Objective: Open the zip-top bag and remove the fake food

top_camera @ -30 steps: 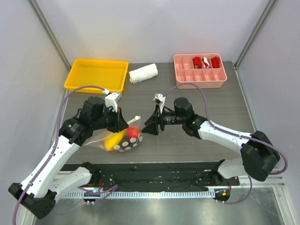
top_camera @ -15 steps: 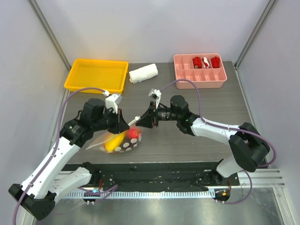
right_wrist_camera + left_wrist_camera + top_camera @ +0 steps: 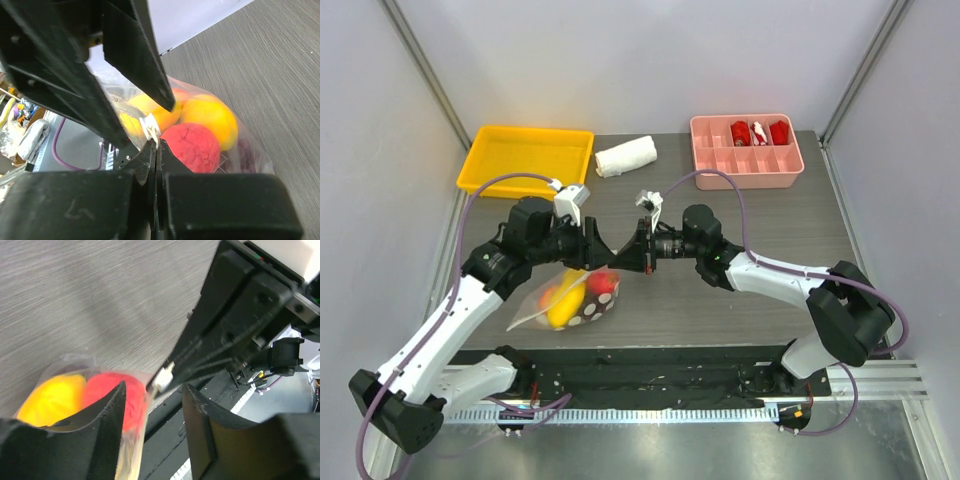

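My right gripper (image 3: 154, 146) pinches the mouth of the zip-top bag (image 3: 570, 305). My left gripper (image 3: 155, 389) stands half-open beside it. The fake food (image 3: 192, 145) is all inside the bag, so opening and removal remain.

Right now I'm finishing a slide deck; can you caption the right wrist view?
Right end effector pinches the white zipper slider of a clear zip-top bag holding red and yellow fake fruit.

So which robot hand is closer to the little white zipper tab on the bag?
Right. The right gripper is shut on the white zipper tab; the left gripper is open beside it, fingers not touching it.
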Tool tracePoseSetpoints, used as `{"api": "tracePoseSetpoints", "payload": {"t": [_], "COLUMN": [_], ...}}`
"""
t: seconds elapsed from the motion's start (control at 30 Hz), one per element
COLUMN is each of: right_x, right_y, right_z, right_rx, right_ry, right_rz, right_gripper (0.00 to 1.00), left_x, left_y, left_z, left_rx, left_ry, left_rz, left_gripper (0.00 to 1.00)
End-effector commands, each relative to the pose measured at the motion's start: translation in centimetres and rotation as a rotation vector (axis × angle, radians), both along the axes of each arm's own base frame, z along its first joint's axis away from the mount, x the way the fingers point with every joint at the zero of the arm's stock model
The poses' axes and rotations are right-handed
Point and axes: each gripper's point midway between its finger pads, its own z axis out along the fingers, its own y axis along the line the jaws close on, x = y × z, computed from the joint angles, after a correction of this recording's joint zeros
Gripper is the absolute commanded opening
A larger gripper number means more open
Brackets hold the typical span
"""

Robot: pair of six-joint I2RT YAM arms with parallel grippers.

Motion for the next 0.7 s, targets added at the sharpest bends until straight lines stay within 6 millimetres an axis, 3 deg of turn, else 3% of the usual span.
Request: {"api": "tracePoseSetpoints", "payload": {"t": [0.0, 0.43, 0.67], "right_x": [-0.6, -0.4, 2.1], "right_y": [0.2, 0.2, -0.2], "right_z": [2.3, 2.4, 2.4], "right_rx": [0.067, 0.08, 0.111], "right_ry": [-0.05, 0.002, 0.139], "right_rz": [0.023, -0.005, -0.191], "right_gripper": [0.01, 0.01, 0.01], "left_x": [1.3, 0.9, 0.6], "left_y": [-1.4, -1.5, 0.1], "left_z": [2.4, 2.4, 1.0], "left_rx": [-0.054, -0.053, 0.021], "left_ry": [-0.066, -0.08, -0.029], "left_rz": [-0.03, -0.064, 0.001], "left_gripper": [0.44, 0.03, 0.0]}}
